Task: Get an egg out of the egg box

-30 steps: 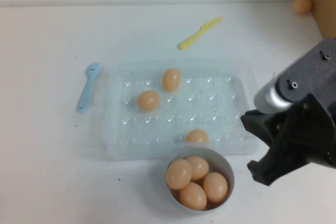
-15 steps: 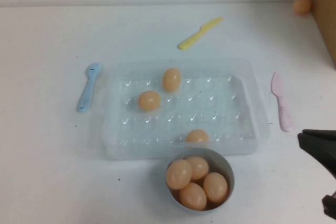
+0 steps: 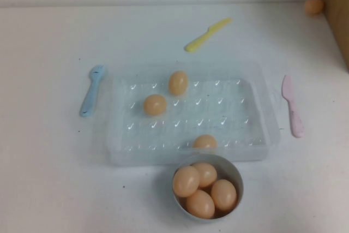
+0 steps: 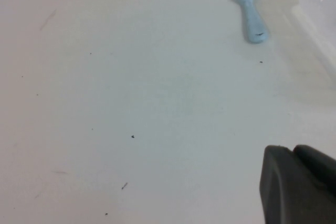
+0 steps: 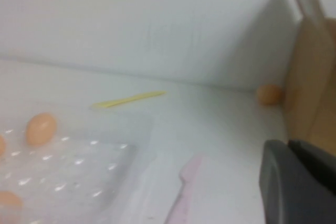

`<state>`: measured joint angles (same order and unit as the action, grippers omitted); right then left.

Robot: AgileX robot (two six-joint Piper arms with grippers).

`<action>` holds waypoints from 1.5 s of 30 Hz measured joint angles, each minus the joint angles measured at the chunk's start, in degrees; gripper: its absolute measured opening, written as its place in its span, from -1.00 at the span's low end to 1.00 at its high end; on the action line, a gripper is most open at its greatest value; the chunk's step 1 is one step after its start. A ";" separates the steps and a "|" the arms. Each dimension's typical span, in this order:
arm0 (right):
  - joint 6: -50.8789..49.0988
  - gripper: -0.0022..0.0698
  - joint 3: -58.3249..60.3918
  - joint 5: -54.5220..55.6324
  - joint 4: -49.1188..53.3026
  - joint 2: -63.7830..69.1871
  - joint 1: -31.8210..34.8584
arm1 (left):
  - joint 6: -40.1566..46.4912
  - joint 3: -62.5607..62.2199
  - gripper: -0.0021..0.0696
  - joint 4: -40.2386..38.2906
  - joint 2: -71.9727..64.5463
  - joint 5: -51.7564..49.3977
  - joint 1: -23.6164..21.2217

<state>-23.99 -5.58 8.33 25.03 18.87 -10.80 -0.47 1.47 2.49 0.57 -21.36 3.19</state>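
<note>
The clear bluish egg box (image 3: 262,107) lies mid-table. Three tan-orange eggs sit in it: one at the back (image 3: 178,82), one in the middle-left (image 3: 155,104), one at the front edge (image 3: 205,142). Neither gripper shows in the high view. My left gripper (image 4: 294,149) is shut and empty over bare table, to the left of the box, whose corner (image 4: 321,9) shows in the left wrist view. My right gripper (image 5: 287,142) is shut and empty, to the right of the box (image 5: 79,171), where three eggs show.
A grey-white bowl (image 3: 235,174) with several eggs stands just in front of the box. A blue utensil (image 3: 91,90) lies left of it, a yellow knife (image 3: 207,34) behind, a pink knife (image 3: 292,106) to the right. A loose egg (image 3: 313,6) and a cardboard box (image 3: 339,4) stand at the far right.
My right arm has drawn back toward the near right and left the high view, uncovering the pink knife. The eggs and the box have not moved.
</note>
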 joint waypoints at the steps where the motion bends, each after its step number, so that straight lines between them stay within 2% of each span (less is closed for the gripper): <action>1: 0.00 -0.99 1.43 0.45 0.50 -2.39 2.61 | 0.00 0.00 -0.95 0.00 0.00 0.00 0.00; 5: 0.00 -0.99 4.76 1.01 1.26 -10.88 10.75 | 0.00 0.00 -0.95 0.00 0.00 0.00 0.00; 8: 0.00 -0.99 5.27 1.13 1.26 -14.52 13.69 | 0.00 0.00 -0.95 0.00 0.00 0.00 0.00; 16: 1.09 -0.99 6.56 1.72 -0.15 -15.20 14.01 | 0.00 0.00 -0.95 0.00 0.00 0.00 0.00; 18: 6.51 -0.99 6.93 1.61 -5.09 -15.20 14.01 | 0.00 0.00 -0.95 0.00 0.00 0.00 0.00; 21: 19.98 -0.99 7.06 -0.73 -17.56 -15.20 14.01 | 0.00 0.00 -0.95 0.00 0.00 0.00 0.00; 25: 26.65 -0.99 7.06 -5.31 -26.60 -15.20 14.01 | 0.00 0.00 -0.95 0.00 0.00 0.00 0.00; 35: 28.19 -0.99 7.06 -27.43 -31.94 -19.25 13.85 | 0.00 0.00 -0.95 0.00 0.00 0.00 0.00; 45: 28.19 -0.99 7.06 -29.16 -33.01 -19.29 12.26 | 0.00 0.00 -0.95 0.00 0.00 0.00 0.00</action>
<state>4.20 1.48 -20.83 -7.98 -0.42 1.46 -0.47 1.47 2.49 0.57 -21.36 3.19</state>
